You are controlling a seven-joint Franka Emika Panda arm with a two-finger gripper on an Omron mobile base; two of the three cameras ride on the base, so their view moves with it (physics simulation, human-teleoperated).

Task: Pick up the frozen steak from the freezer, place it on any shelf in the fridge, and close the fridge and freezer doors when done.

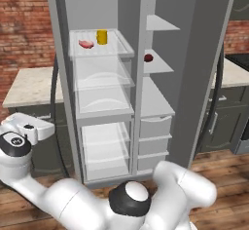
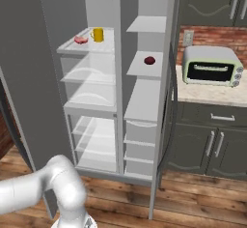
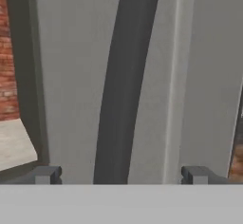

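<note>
The frozen steak (image 1: 86, 44) (image 2: 80, 40) lies on the top clear shelf (image 1: 124, 49) of the fridge (image 1: 104, 109), beside a yellow cup (image 1: 101, 37). The freezer (image 1: 156, 100) at the right stands open, with a small dark red round item (image 1: 148, 57) on one grey shelf. Both doors stand open: the fridge door (image 1: 57, 78) at the left, the freezer door (image 1: 199, 73) at the right. My gripper (image 3: 122, 174) is open and holds nothing. It faces the outer side of the fridge door (image 3: 71, 76), close to its dark bar handle (image 3: 118, 85). My hand (image 1: 29, 129) sits low, left of that door.
A stone counter (image 1: 29, 85) over dark cabinets runs behind the fridge door, against a brick wall. Right of the unit, a toaster oven (image 2: 212, 66) stands on another counter (image 2: 212, 94) above dark cabinets. The floor is wood.
</note>
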